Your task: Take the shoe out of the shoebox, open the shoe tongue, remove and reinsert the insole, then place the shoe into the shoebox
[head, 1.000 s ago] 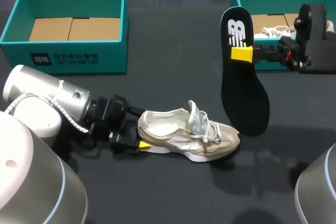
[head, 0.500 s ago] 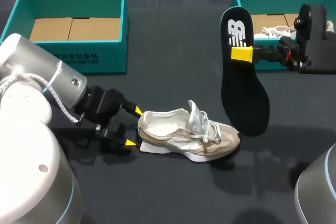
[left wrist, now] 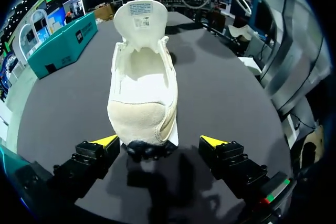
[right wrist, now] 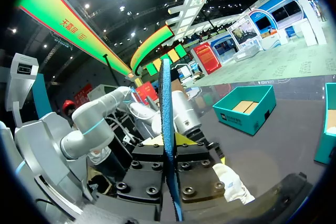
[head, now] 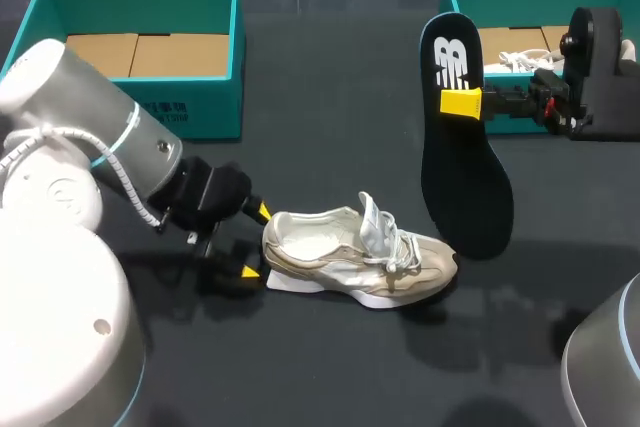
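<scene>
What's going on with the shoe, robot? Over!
Left gripper open at sneaker heel. Right gripper shut on insole, held upright. Sneaker on table, tongue up. Opening unobstructed.

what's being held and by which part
Right gripper holds the insole by its side edge near the heel; left gripper is open, holding nothing.

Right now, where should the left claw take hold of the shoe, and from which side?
Grip the heel of the shoe, coming from behind it. The shoe stands upright on its sole with the narrow heel facing the left claw, whose open fingers flank it.
</scene>
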Motion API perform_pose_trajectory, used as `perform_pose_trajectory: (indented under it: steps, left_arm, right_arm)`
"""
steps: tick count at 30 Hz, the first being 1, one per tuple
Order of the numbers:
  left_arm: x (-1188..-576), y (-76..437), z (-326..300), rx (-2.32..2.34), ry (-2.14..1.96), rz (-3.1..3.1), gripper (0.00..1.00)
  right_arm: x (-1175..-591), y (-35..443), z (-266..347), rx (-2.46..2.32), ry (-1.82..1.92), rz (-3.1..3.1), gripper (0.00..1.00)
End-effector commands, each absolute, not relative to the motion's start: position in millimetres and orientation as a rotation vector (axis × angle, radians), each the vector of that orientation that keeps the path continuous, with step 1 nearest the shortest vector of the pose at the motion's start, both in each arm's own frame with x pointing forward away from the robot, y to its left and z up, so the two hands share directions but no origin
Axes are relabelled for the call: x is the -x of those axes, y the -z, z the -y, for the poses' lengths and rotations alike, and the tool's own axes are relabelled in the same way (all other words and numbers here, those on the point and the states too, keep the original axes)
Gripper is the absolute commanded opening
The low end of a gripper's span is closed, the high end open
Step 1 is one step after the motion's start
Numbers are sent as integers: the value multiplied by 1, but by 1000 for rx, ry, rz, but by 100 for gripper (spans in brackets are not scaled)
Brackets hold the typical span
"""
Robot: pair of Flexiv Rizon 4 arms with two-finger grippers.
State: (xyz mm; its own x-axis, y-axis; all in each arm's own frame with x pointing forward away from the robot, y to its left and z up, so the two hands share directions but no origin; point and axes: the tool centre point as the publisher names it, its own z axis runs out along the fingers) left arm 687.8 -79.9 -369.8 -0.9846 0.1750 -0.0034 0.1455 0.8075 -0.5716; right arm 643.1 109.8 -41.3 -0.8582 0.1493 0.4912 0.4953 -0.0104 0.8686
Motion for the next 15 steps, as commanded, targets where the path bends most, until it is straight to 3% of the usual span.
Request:
perform_pose_trajectory:
  steps: [1,15]
  left_arm:
    - [-694,356,85,253,-452,3008,100]
    - [-694,355,87,263,-387,3050,100]
  right_arm:
    - [-643,42,-111,679,1952,2011,0]
    - [-643,42,-111,679,1952,2011,0]
